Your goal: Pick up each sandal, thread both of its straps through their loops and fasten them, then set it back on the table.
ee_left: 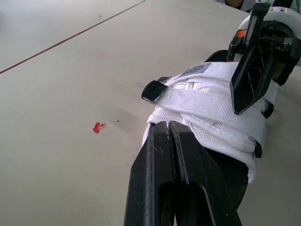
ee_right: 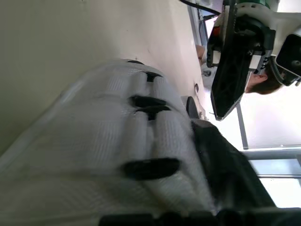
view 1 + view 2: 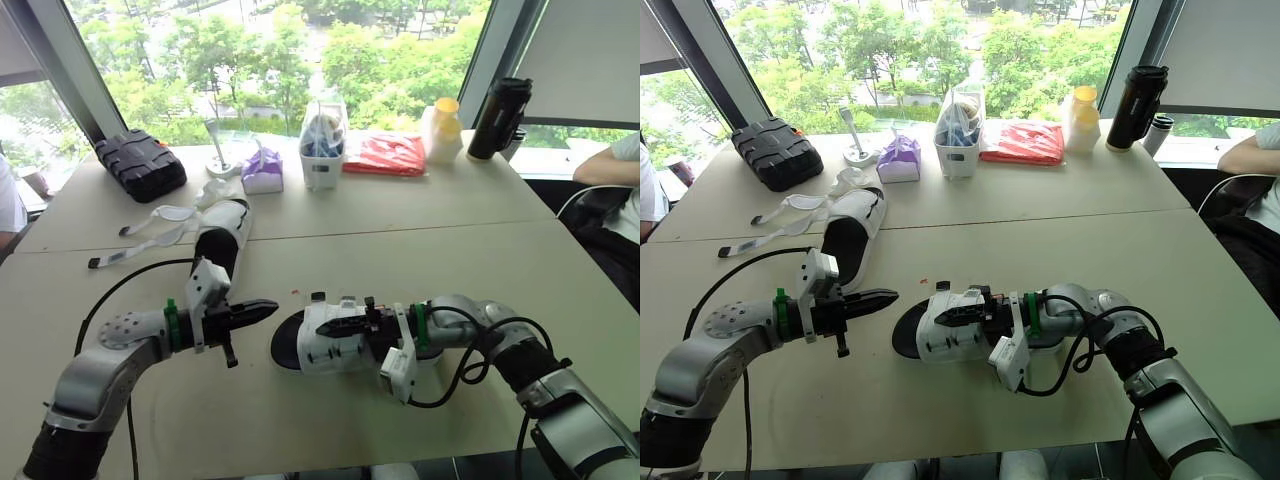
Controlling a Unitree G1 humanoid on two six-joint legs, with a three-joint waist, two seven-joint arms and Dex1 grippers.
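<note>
A white-strapped sandal with a black sole [image 3: 318, 342] lies on the table [image 3: 420, 230] near its front middle. My right gripper [image 3: 345, 322] lies across its upper, and the white strap [image 2: 117, 141] is pressed against its finger [image 2: 225, 165]. It is still partly open and closing. My left gripper [image 3: 268, 308] is shut on nothing, its tip [image 1: 168, 127] just short of the sandal's strap end [image 1: 155, 92]. A second sandal [image 3: 225, 238] lies further back on the left, with its loose straps [image 3: 150, 228] trailing over the table.
Along the far edge stand a black case [image 3: 140, 163], a purple tissue pack [image 3: 262, 172], a white container [image 3: 323, 145], a red packet [image 3: 385, 155], a yellow bottle [image 3: 443, 130] and a black flask [image 3: 498, 118]. A person's arm [image 3: 610, 160] rests at the right.
</note>
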